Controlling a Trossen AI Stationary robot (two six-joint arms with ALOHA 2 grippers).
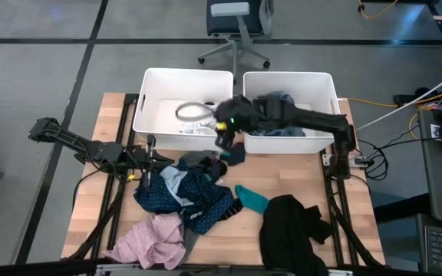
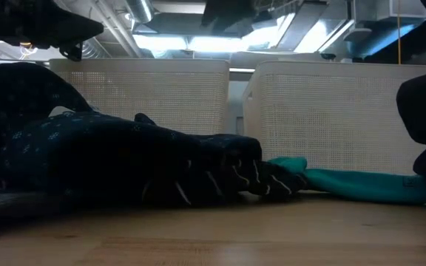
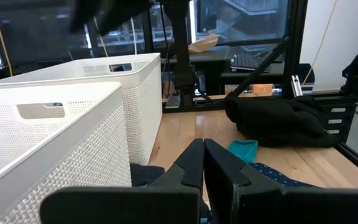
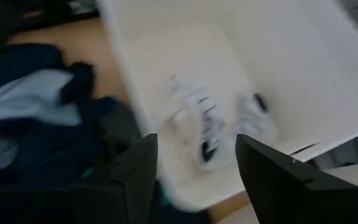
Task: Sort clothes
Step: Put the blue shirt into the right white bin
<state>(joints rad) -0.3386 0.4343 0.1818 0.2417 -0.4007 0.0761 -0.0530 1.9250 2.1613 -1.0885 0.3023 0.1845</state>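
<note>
High view, right gripper (image 1: pixel 222 132): over the front edge of the left tub (image 1: pixel 146 92), arm reaching in from the right across the right tub (image 1: pixel 332 92).
Right fingers (image 4: pixel 138 165): spread wide apart in the right wrist view, nothing between them.
Left tub contents: striped white cloth (image 4: pixel 194 115) lying on its floor.
Right tub contents: bluish garment (image 1: pixel 278 100).
Left gripper (image 1: pixel 150 157): at the table's left side, beside the navy pile (image 1: pixel 186 195).
Left fingers (image 3: pixel 191 165): pressed together, empty.
Table (image 1: pixel 359 222): teal sock (image 1: pixel 252 198) just right of the navy pile; black garment (image 1: pixel 290 230) front right; pink garment (image 1: pixel 156 239) front left.
</note>
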